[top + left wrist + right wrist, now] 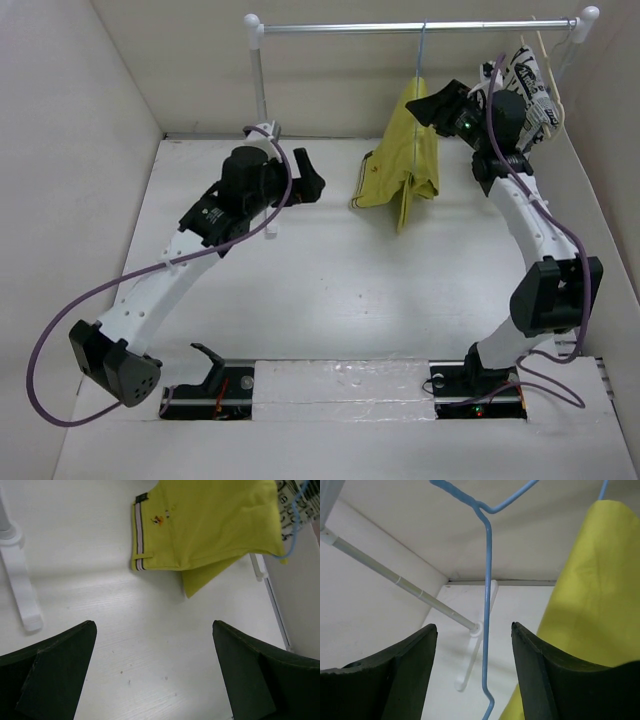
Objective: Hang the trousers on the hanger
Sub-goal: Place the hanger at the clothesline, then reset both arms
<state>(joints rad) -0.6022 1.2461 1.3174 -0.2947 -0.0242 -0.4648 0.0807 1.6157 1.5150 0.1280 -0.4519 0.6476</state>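
- Trousers (405,165) hang in yellow folds from the thin blue hanger (423,55), whose hook sits on the metal rail (380,28) at the back. Their striped waist end droops above the white table (330,290).
- Right gripper (428,106) is raised beside the top of the trousers with its jaws spread. In the wrist view the hanger's wire runs between the fingers (410,670), unpinched; whether it touches either one I cannot tell.
- Left gripper (312,175) hovers over the table to the left of the trousers and apart from them, jaws wide and holding nothing.
- Rail's white post (262,85) stands just behind the left gripper.
- Newspaper-print cloth (528,80) hangs on a pale wooden hanger (546,52) at the rail's right end, close behind the right arm's wrist.
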